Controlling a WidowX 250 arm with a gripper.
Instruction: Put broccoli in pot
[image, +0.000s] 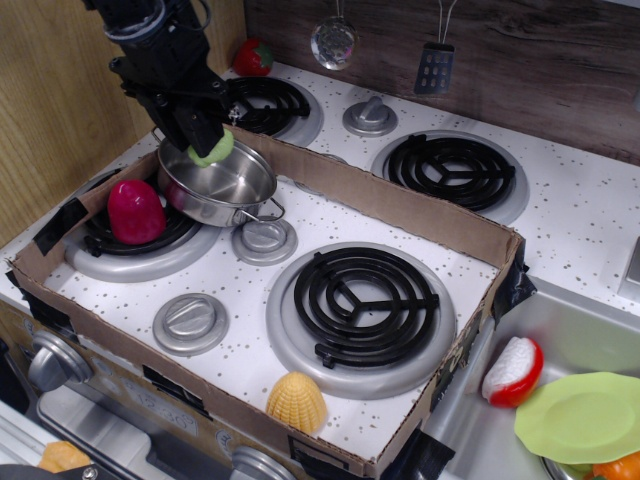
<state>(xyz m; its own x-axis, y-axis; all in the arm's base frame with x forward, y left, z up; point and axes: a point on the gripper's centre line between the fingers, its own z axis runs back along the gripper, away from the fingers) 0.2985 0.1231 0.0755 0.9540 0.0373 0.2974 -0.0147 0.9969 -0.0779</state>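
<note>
The black gripper (208, 146) hangs over the far left part of the shiny steel pot (222, 186) and is shut on the pale lime-green broccoli (214, 150). The broccoli is held just above the pot's rim, over its inside. The pot stands tilted on the edge of the front left burner, inside the cardboard frame, with a wire loop handle toward the right.
A magenta-red toy (135, 211) sits on the front left burner beside the pot. A yellow corn toy (296, 403) lies at the front. The cardboard frame (400, 215) walls the stove. A strawberry (253, 57) is at the back; a green plate (583, 416) is in the sink.
</note>
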